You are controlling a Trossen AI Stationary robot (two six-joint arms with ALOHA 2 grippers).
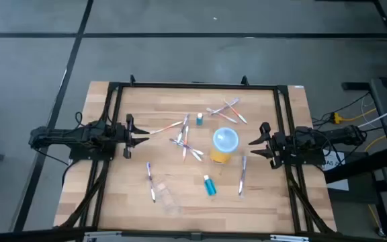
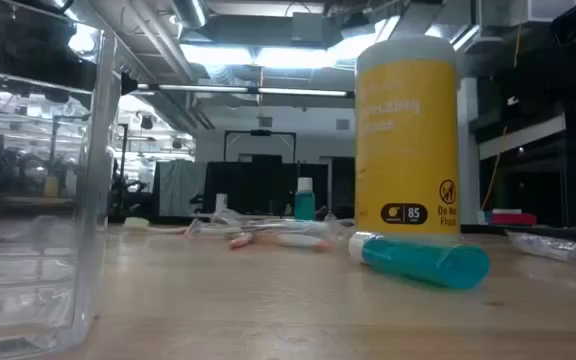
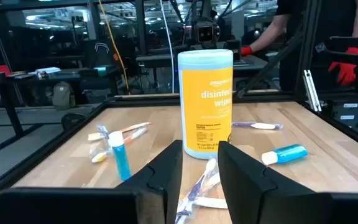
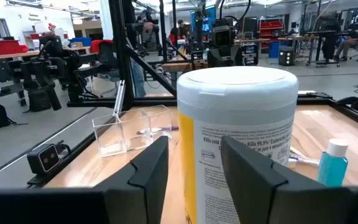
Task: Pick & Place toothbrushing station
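Left gripper is seen at the left side of the wooden table, well above the board, with its two fingers parted and nothing held between them. Just in front of it, a bundle of wrapped toothbrushes is spread on the wood, and one more toothbrush is laid slanted towards the gripper. A small teal tube is placed upright behind this bundle. Nearer to the front edge, a single toothbrush is found beside the clear plastic box, which is hard to make out from above.

In the middle of the table the yellow wipes canister with its pale-blue top is standing upright. A second teal tube is lying on its side in front of it. Behind the canister, some crossed toothbrushes are scattered. One toothbrush is laid to the right of the canister.

At the right side, the right gripper is held near the canister without touching it; its fingers are also spread apart and empty.
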